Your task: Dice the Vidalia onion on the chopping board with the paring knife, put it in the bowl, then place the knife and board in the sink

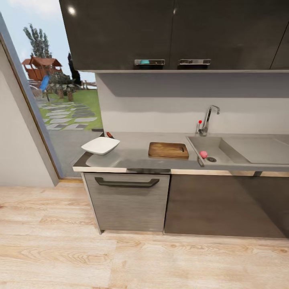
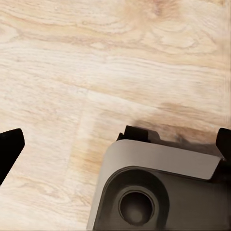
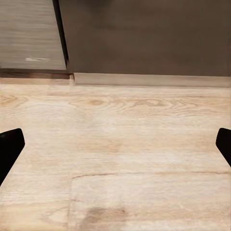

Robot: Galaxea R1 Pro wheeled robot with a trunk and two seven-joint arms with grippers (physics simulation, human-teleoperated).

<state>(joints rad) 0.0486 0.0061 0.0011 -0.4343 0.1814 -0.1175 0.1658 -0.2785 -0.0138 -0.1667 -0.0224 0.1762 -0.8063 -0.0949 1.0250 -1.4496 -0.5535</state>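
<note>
Paring knife (image 1: pixel 109 135) mostly hidden behind the bowl (image 1: pixel 100 145), only its red-and-black handle end peeking out, sink (image 1: pixel 257 149) drainboard cut off at the right edge, left tool (image 2: pixel 115 144) fingertips clipped by the frame sides, right tool (image 3: pixel 115 144) likewise

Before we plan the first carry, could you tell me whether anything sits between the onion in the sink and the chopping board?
Nothing visible does. The onion lies in the sink basin by the drain, and the chopping board sits on the countertop just beside the basin, with bare counter between them. The bowl stands beyond the board's far end.

White bowl (image 1: pixel 100 145), brown chopping board (image 1: pixel 168 150), pink onion (image 1: pixel 204 154), grey countertop (image 1: pixel 132 158).
</note>
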